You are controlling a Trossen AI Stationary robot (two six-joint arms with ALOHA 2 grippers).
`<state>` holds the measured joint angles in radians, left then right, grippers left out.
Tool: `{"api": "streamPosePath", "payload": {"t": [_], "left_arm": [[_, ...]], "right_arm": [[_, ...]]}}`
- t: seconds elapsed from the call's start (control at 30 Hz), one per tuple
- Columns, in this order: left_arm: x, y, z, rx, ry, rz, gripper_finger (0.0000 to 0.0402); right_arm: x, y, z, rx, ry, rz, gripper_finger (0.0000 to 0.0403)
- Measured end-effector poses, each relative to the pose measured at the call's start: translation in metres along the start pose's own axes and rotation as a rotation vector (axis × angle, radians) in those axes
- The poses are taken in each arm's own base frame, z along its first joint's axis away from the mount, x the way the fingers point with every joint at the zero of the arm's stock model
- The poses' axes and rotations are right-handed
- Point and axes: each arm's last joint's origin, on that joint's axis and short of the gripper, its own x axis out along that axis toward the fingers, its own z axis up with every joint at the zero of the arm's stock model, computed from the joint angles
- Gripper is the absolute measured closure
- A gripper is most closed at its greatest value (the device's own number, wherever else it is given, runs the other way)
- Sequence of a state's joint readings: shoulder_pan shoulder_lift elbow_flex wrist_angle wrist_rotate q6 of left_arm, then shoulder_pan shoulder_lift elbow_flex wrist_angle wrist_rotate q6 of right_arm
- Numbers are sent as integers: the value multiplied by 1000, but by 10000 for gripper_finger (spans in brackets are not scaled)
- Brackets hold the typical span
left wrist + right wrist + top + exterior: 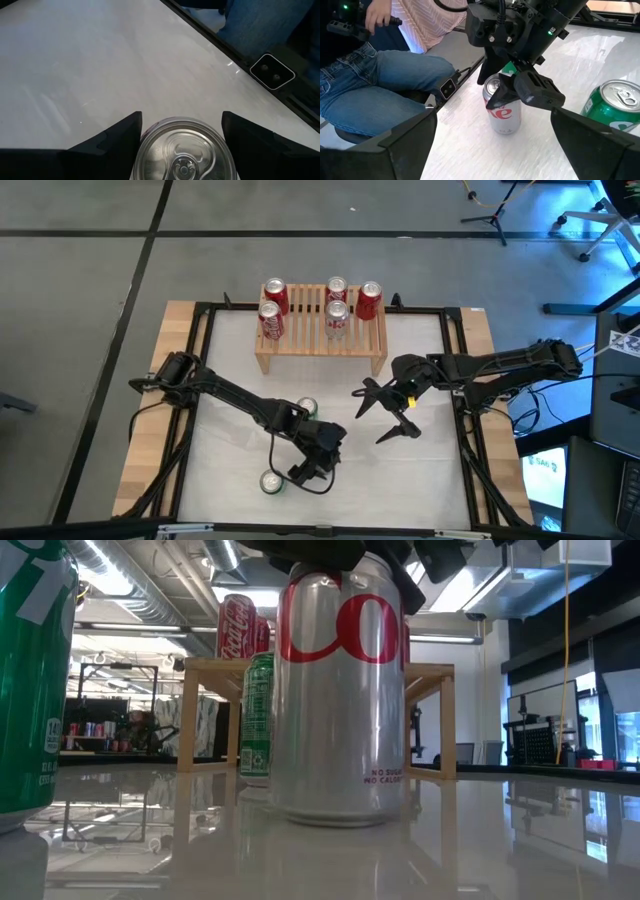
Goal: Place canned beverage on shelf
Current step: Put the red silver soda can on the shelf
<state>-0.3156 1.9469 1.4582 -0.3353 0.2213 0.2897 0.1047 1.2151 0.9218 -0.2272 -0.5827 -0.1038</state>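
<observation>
White tabletop (420,470); silver can (502,107) upright between left hand (517,85) fingers.

1. The left arm reaches from the left edge of the table (430,470) diagonally toward its near middle, elbow bent, wrist turned down.
2. The left gripper (312,463) hangs low over the table near its front edge, fingers (112,140) spread with a silver can (184,150) standing between them (whether they touch it, I cannot tell).
3. The right arm comes in from the table's right edge, forearm roughly level.
4. The right gripper (388,412) is above the table's centre-right, fingers splayed wide apart, gripping nothing.
</observation>
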Motion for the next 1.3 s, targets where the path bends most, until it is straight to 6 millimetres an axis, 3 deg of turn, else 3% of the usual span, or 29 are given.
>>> {"api": "streamPosePath", "payload": {"t": [0.13,0.47,0.7,0.97,1.1,1.3], "left_arm": [[0,0,0,-16,-2,3,135],[1,-2,1,-37,15,59,67],[0,0,2,-63,26,129,67],[-11,2,25,-145,-43,138,64],[-21,2,34,-251,-16,129,64],[-36,1,40,-542,68,154,64]], "right_arm": [[0,0,0,1,0,0,17],[0,0,0,1,0,0,17],[0,0,0,1,0,0,17],[0,0,0,1,1,0,17],[0,0,0,2,1,0,17],[0,0,0,2,2,0,17]]}}
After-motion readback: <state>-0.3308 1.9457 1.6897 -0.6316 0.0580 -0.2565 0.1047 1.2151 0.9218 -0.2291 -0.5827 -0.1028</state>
